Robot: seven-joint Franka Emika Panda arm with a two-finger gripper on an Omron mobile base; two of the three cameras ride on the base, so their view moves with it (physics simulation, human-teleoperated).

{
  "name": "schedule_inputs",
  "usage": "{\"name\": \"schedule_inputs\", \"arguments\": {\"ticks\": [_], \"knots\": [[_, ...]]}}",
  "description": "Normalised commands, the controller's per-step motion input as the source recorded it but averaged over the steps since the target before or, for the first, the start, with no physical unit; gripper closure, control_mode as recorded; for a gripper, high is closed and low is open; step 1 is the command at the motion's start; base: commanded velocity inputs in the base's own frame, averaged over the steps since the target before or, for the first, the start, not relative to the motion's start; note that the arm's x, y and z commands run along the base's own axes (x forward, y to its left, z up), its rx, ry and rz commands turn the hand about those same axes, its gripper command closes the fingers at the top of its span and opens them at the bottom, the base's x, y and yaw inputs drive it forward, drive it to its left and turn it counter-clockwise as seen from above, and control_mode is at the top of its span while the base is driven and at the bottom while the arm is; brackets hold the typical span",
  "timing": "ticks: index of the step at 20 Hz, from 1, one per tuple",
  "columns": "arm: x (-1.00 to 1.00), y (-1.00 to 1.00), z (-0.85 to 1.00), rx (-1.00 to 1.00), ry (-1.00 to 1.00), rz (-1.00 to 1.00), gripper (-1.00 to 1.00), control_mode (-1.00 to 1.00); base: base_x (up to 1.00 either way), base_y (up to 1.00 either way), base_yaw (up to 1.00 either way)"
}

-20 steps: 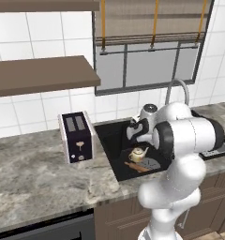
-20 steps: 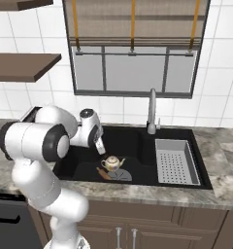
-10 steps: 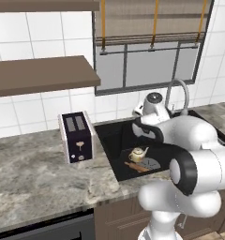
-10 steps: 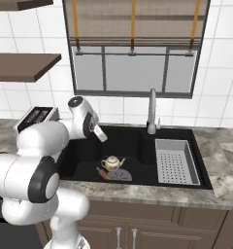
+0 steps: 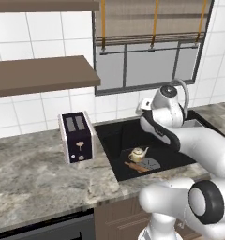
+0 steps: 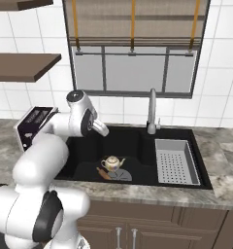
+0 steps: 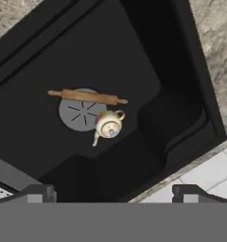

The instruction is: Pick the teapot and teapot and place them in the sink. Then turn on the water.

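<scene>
The gripper (image 7: 113, 193) is wide open and holds nothing. It hangs high above the black sink (image 7: 181, 127). Far below it, down on the sink floor, one small cream teapot (image 7: 108, 125) sits upright, well apart from the fingers. A wooden rolling pin (image 7: 88, 97) lies just beside the teapot, across the round drain (image 7: 73, 113); they may be touching, but it is hard to tell. The silver faucet (image 6: 151, 111) stands off to the side of the hand.
</scene>
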Motion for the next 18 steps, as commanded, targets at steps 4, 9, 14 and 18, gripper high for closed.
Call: {"name": "schedule_inputs", "arguments": {"ticks": [4, 9, 14, 18], "knots": [[-0.21, 0.01, 0.0, -0.01, 0.03, 0.16, -1.0, -1.0, 0.0, 0.0, 0.0], [-0.08, 0.0, -0.36, -0.06, 0.0, 0.19, -1.0, -1.0, 0.0, 0.0, 0.0], [-0.21, 0.07, -0.1, -0.04, 0.01, 0.08, -1.0, -1.0, 0.0, 0.0, 0.0], [-0.05, 0.03, -0.04, 0.0, 0.0, 0.0, -1.0, 1.0, -0.31, 0.04, 0.0]]}}
